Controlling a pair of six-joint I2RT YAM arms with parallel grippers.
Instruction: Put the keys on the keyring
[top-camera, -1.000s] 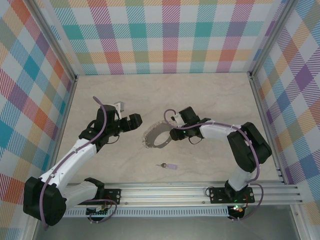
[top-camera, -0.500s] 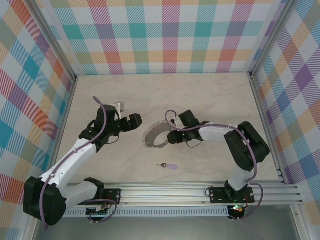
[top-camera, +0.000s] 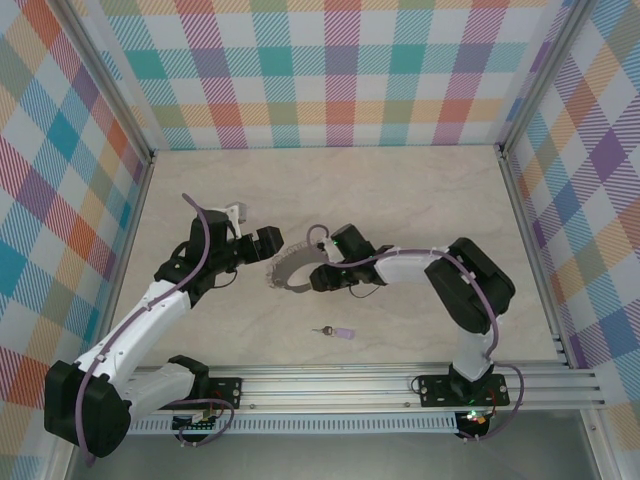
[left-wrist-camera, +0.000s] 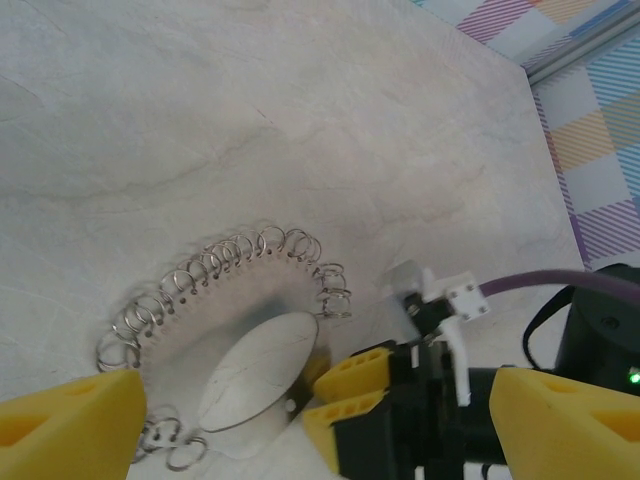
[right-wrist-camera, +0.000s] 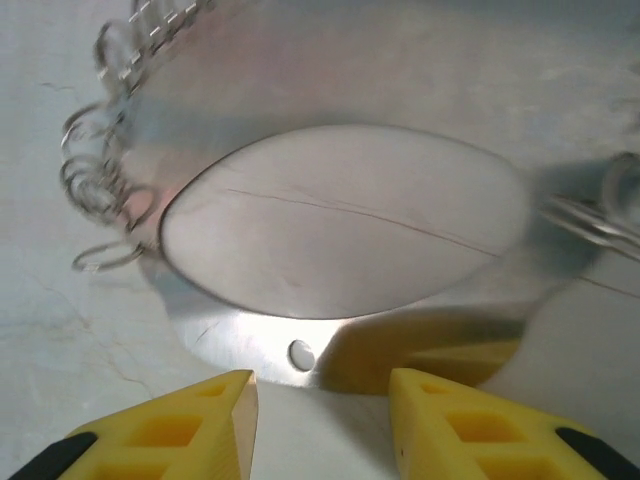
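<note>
While the right pincer (right-wrist-camera: 320, 425), half closed, straddles the rim of the keyring (right-wrist-camera: 240, 345) (true grip I cannot tell), the left pincer (top-camera: 268, 241) hovers wide beside it. Ring placing seems in hand; next, fetch the keys (top-camera: 335, 331), on the desk (top-camera: 400, 200) nearer my base than both.

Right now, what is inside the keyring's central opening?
Inside the keyring, bare pale marbled table shows through the opening, with no key in it. The keys lie apart on the table, outside the ring. What lies under the metal band itself is covered.
</note>
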